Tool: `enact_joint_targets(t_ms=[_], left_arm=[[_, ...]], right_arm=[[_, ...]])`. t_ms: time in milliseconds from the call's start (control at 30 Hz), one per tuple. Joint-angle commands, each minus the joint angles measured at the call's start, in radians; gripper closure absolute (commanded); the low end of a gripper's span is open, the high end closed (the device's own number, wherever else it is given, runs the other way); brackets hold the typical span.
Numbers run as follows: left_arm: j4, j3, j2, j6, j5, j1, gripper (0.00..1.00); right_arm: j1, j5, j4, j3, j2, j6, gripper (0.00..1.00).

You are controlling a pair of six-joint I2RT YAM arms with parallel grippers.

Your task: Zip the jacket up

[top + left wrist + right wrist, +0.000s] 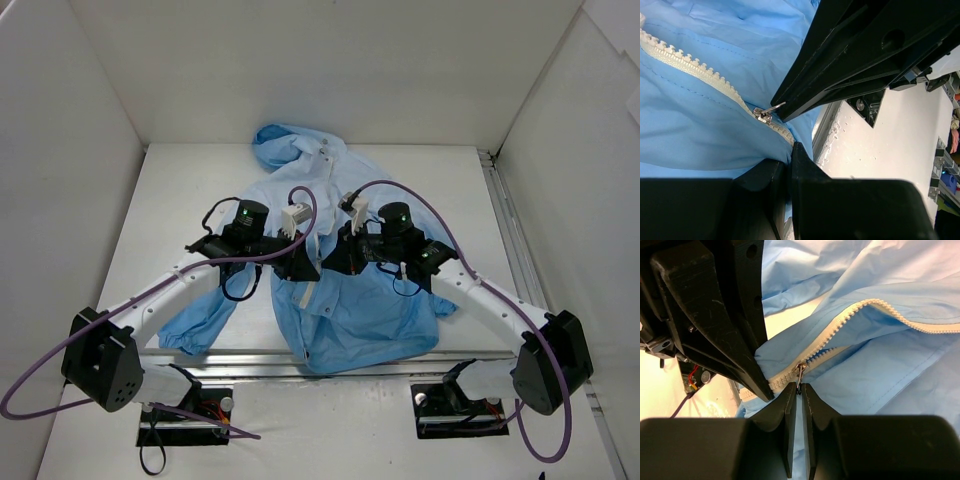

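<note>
The light-blue jacket [370, 310] lies spread on the white table, hood toward the back wall. Its white zipper [850, 315] is joined only near the hem and splits open above the metal slider [801, 367]. My left gripper [790, 150] is shut on the jacket's fabric and zipper tape just below the slider [762, 115]. My right gripper [799, 387] meets it from the other side, jaws a narrow slit apart, pinching the end of the slider's pull tab. Both grippers sit together over the jacket's lower front in the top view, left gripper [300, 265] and right gripper [330, 262].
A metal rail [250, 360] runs along the table's near edge under the jacket's hem. White walls close in the table [190, 200] on three sides. A sleeve [200, 325] drapes toward the front left under my left arm.
</note>
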Motion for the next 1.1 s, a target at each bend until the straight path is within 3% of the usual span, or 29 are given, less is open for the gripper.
enact_joint_targets(t_ms=[0,167,367,600,1067], left_arm=[[0.086,0.057,-0.031,-0.006,0.052,0.008,1.00],[0.077,0.049,-0.037,0.000,0.064,0.008,1.00],[0.057,0.043,-0.049,0.014,0.093,0.008,1.00],[-0.004,0.041,-0.076,0.056,0.161,0.008,1.00],[-0.109,-0.011,-0.119,0.112,0.119,0.026,1.00]], right_arm=[[0.002,-0.031,0.079,0.027,-0.002,0.020,0.94],[0.005,-0.001,0.078,0.033,-0.002,0.019,1.00],[-0.002,0.075,0.055,0.091,0.009,-0.004,1.00],[-0.007,0.265,-0.016,0.192,0.055,-0.020,1.00],[-0.103,0.487,-0.095,0.318,0.167,-0.050,1.00]])
